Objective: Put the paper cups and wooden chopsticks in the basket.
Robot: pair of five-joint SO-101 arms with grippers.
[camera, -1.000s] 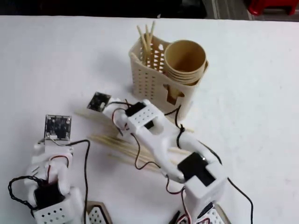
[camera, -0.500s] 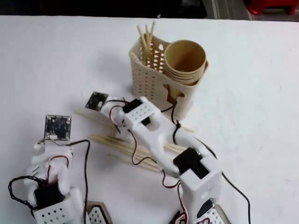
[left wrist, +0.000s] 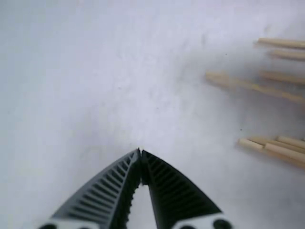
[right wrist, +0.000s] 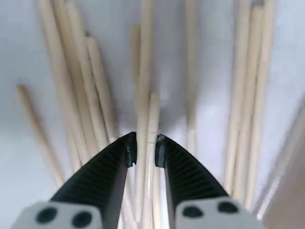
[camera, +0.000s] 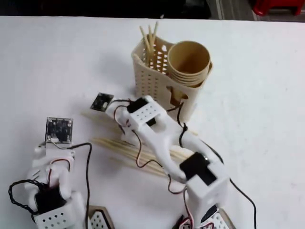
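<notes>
A cream slotted basket (camera: 157, 83) stands at the back of the table, with stacked paper cups (camera: 189, 59) and a few upright chopsticks (camera: 149, 38) inside. Several loose wooden chopsticks (camera: 119, 145) lie on the white table in front of it. My right arm (camera: 157, 136) stretches low over this pile. In the right wrist view my right gripper (right wrist: 143, 145) is shut on a chopstick (right wrist: 150, 117) that runs between its tips. My left gripper (left wrist: 140, 152) is shut with nothing in it, over bare table beside the chopstick ends (left wrist: 248, 86).
The left arm (camera: 50, 176) sits folded at the near left corner. White table (camera: 62, 62) lies open to the left and right of the basket. A black cable (camera: 181, 126) loops along the right arm close to the basket's front.
The right arm shifted slightly left, then back a little, staying low over the loose chopsticks. The left arm has not moved.
</notes>
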